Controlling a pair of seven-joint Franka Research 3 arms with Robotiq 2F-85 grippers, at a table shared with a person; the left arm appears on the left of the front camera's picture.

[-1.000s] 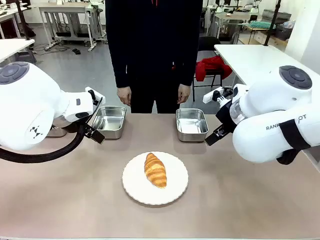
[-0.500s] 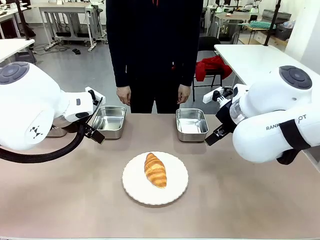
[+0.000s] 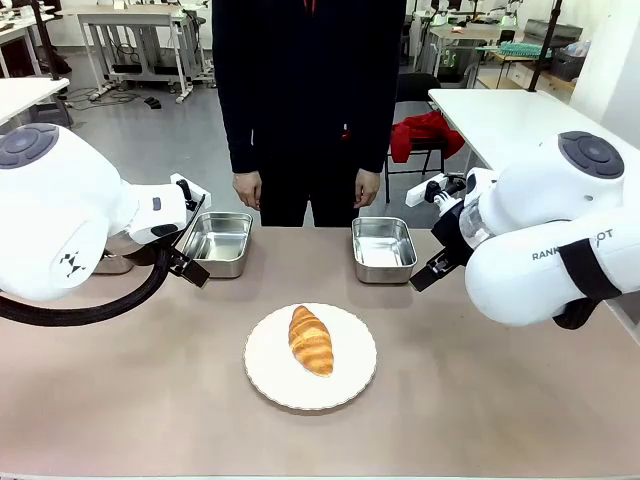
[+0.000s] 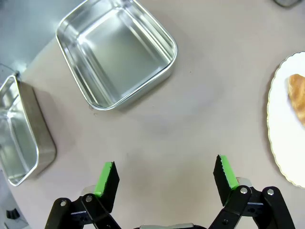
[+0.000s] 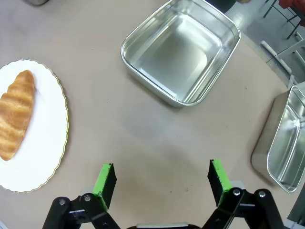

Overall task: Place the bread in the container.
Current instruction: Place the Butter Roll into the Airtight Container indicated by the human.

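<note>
Golden-brown croissant point(image 3: 311, 340), ridged crust, is laid on a round white plate point(image 3: 265, 368) on the table point(image 3: 480, 400), outside every pan, well off to the right of the left jaws and well off to the left of the right jaws. Left jaws: held wide apart above bare table, green pads point(image 4: 108, 177) gripping nothing; a steel pan point(image 4: 116, 52) is seen ahead, a second pan point(image 4: 19, 138) to their left. Right jaws: likewise parted, nothing gripped; a third pan point(image 5: 181, 50) is seen ahead, a fourth pan point(image 5: 286, 143) to their right.
</note>
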